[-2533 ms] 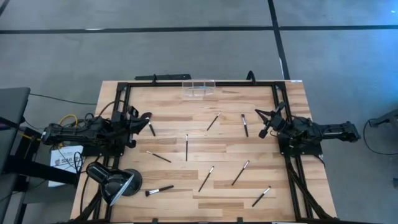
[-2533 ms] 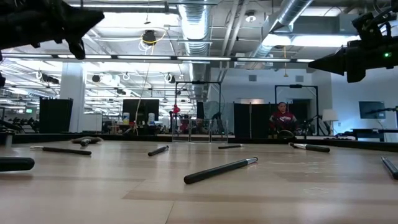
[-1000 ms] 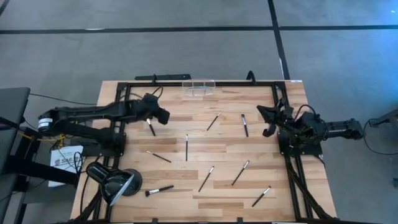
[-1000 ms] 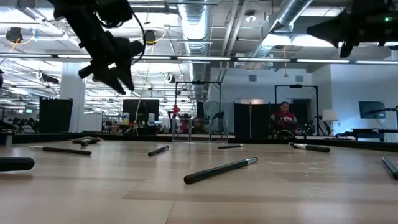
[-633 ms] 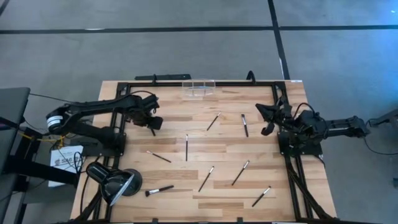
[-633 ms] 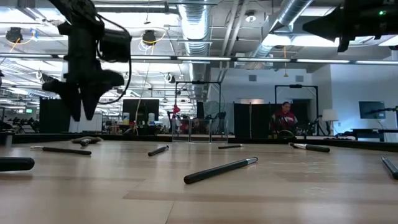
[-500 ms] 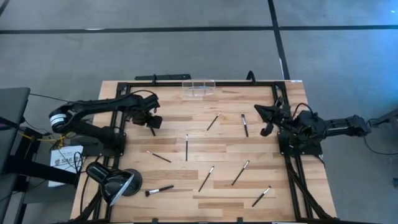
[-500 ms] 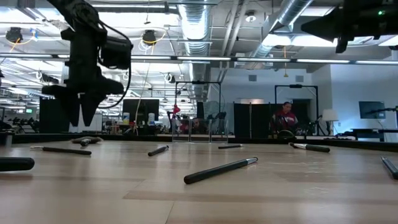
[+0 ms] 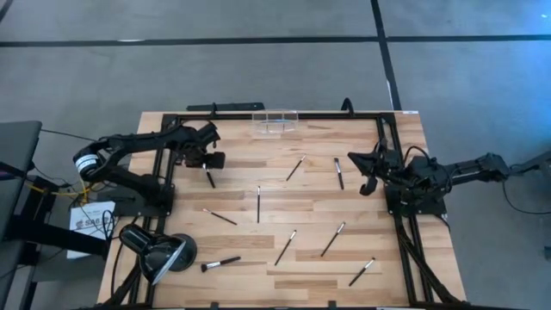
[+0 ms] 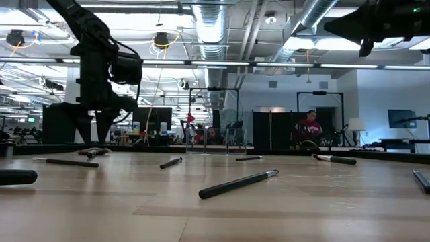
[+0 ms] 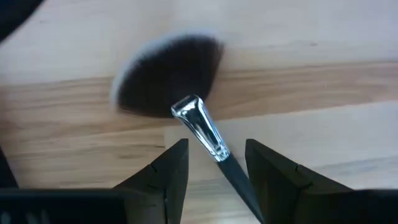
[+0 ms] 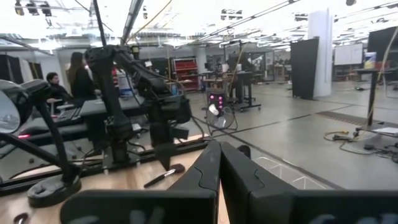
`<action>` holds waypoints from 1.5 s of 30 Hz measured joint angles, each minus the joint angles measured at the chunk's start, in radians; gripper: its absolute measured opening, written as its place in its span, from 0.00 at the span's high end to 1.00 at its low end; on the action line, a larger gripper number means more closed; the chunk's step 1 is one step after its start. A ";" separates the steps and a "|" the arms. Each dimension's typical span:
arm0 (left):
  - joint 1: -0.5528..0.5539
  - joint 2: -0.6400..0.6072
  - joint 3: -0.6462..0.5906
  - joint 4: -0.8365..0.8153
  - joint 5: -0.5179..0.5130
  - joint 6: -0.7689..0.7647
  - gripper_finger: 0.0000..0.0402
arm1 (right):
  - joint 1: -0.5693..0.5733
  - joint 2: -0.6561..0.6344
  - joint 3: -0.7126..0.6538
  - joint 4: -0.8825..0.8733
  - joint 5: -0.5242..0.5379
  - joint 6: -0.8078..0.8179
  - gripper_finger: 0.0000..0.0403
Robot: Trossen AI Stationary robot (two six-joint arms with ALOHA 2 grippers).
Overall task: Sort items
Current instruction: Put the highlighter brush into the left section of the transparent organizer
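One fluffy black fan brush with a silver ferrule (image 11: 200, 124) lies between our spread left claw (image 11: 214, 165), at ten o'clock on the surface, lined up for pinching.

Matt pale wood table (image 9: 301, 258); glossy metal ferrule (image 11: 202, 127)

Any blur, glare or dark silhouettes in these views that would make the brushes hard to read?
Left wrist view: the fan brush has soft, blurred bristles, but its silver collar is sharp. Low view: bright ceiling lights leave the left gripper a dark silhouette, and the near brush is a little soft. High view: evenly lit.
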 joint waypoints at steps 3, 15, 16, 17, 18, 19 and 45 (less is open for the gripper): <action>0.009 0.000 -0.017 0.028 -0.008 0.001 0.61 | 0.009 0.000 0.000 0.001 0.007 0.000 1.00; 0.009 0.000 -0.102 0.094 0.010 0.004 0.61 | 0.009 0.000 0.000 0.002 0.026 0.001 1.00; 0.009 0.000 -0.106 0.102 0.009 0.004 0.61 | 0.009 0.000 0.000 0.002 0.026 0.001 1.00; 0.009 -0.001 -0.110 0.111 0.004 0.003 0.61 | 0.009 0.000 0.000 0.002 0.026 0.001 1.00; 0.009 -0.002 -0.114 0.116 -0.002 0.004 0.61 | 0.009 0.000 0.000 0.002 0.026 0.001 1.00; 0.008 -0.002 -0.116 0.118 -0.009 0.009 0.61 | 0.009 0.000 0.000 0.002 0.026 0.001 1.00; -0.015 -0.004 -0.130 0.155 -0.063 0.308 0.82 | -0.007 0.000 0.000 0.002 0.027 0.001 1.00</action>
